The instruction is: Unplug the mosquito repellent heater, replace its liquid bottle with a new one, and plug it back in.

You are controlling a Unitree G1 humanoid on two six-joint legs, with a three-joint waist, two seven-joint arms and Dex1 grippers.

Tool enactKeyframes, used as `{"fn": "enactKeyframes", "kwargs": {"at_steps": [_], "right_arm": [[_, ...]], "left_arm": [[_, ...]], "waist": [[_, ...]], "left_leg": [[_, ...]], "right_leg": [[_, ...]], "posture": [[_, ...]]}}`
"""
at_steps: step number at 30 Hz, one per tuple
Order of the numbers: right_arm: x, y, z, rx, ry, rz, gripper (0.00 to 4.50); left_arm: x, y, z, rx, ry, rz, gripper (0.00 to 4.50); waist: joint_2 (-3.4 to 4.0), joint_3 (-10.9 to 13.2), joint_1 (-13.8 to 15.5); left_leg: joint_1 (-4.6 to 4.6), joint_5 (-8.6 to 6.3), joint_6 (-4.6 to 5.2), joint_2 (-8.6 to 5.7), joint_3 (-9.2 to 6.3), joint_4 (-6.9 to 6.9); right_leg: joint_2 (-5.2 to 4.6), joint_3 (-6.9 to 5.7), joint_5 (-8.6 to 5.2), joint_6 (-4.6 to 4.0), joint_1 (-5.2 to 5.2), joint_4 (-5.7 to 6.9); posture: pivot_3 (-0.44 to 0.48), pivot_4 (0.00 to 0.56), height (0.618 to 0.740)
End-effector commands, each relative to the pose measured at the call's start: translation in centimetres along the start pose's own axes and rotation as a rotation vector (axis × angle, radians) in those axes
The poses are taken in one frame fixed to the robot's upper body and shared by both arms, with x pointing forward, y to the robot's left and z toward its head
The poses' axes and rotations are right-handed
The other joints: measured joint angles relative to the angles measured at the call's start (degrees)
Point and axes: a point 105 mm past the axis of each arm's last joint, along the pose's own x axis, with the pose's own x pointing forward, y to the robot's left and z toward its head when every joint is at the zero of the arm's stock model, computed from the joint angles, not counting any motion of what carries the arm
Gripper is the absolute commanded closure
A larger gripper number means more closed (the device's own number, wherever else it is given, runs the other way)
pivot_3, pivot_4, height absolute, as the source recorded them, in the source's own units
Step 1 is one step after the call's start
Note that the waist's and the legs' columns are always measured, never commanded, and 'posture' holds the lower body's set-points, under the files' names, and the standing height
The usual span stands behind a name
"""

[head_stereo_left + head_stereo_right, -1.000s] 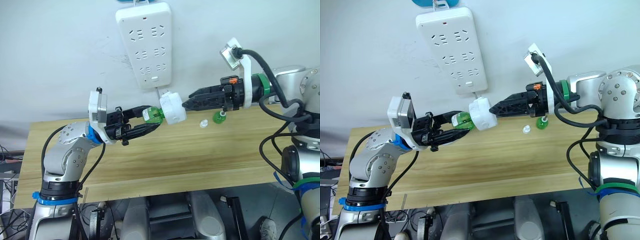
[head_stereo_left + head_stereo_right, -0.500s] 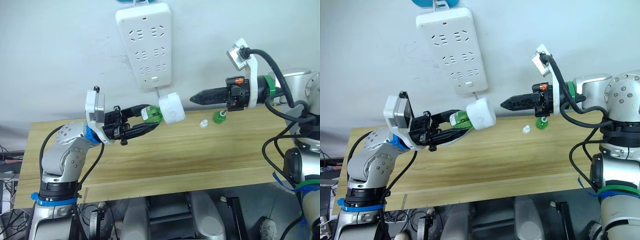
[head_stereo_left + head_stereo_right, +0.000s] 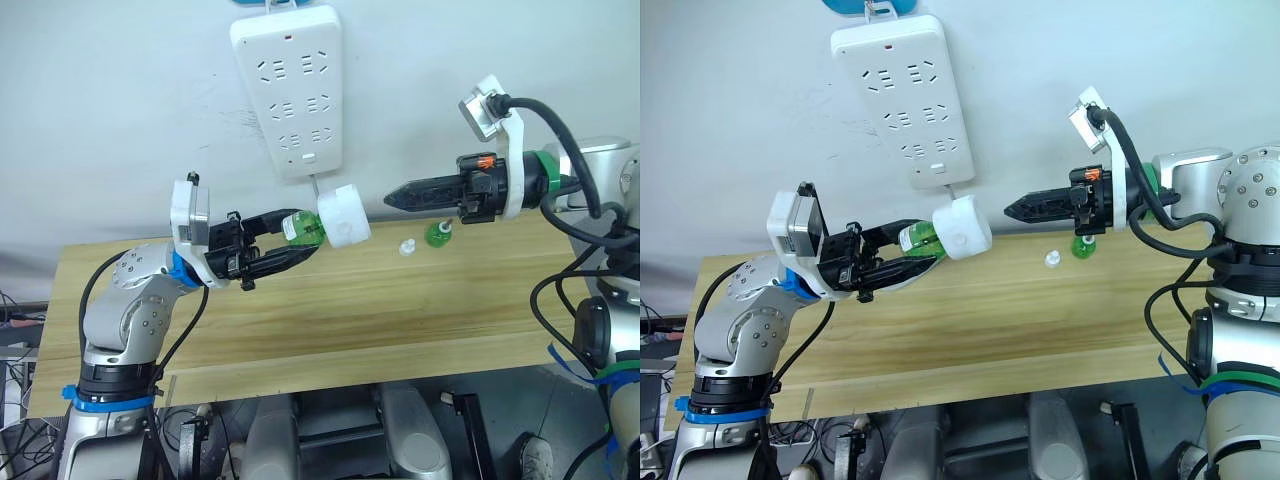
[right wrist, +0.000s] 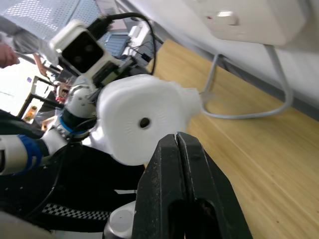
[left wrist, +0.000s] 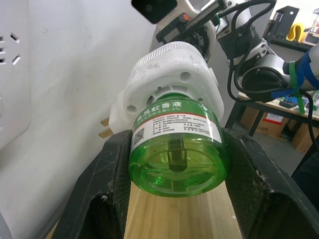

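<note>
The small white rounded-cube plastic heater (image 3: pixel 343 215) is hanging in the air above the far part of the light wooden tabletop (image 3: pixel 330 310), just below the long white power strip (image 3: pixel 291 88) mounted on the white wall (image 3: pixel 120 110). A translucent green bottle (image 3: pixel 301 229) with a printed label is sitting in the heater's underside, and the left gripper (image 3: pixel 287 245) is clamping that bottle between its two black fingers (image 5: pixel 107 189), one on each side; in the left wrist view the fingers are pressing against the bottle's curved sides. The heater's metal plug prongs (image 5: pixel 104 127) are sticking out free, pointing toward the wall. The face with the small round hole (image 4: pixel 144 122) is turning toward the right gripper (image 3: pixel 392 198).

The right gripper is hovering level with the heater, near it but apart, with a clear gap between its tips and the white casing. Its black fingers (image 4: pixel 179 174) are lying pressed together, gripping nothing.

Beyond the right gripper, a second small green bottle (image 3: pixel 438 235) is standing upright on the tabletop near the wall. A small whitish cap (image 3: pixel 406 247) is lying on the wood just beside it, between it and the heater.

A thin white cord (image 4: pixel 259 109) is running down from the power strip's lower end behind the heater.
</note>
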Motion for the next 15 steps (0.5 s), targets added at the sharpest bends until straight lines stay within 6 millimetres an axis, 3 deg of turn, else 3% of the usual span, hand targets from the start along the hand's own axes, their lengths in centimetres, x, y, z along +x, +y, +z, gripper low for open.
{"fn": "enactKeyframes", "kwargs": {"at_steps": [1, 9, 15], "right_arm": [[0.3, 1.6, 0.2, -0.050, 0.001, 0.064, 4.49], [2.1, 2.3, 0.6, -0.067, -0.008, 0.118, 4.49], [2.3, 2.3, 0.9, -0.068, -0.017, 0.118, 4.49]], "left_arm": [[0.2, -0.3, 1.0, 0.039, -0.035, -0.024, 2.25], [0.6, -0.3, 1.1, 0.037, -0.042, -0.037, 2.25], [0.6, -0.4, 1.1, 0.031, -0.042, -0.042, 2.25]], "waist": [[0.00, 0.0, 0.0], [0.00, 0.0, 0.0], [0.00, 0.0, 0.0]], "left_leg": [[0.00, 0.00, 0.00, 0.00, 0.00, 0.01], [0.00, 0.00, 0.00, 0.00, 0.00, 0.06], [0.00, 0.00, 0.00, -0.01, -0.01, 0.07]], "right_leg": [[0.00, 0.01, 0.00, 0.00, 0.00, 0.00], [0.00, 0.00, 0.00, 0.00, 0.00, 0.06], [0.00, 0.00, 0.00, 0.00, 0.00, 0.06]], "posture": [[-0.231, 0.317, 0.730], [-0.223, 0.321, 0.730], [-0.224, 0.322, 0.730]]}}
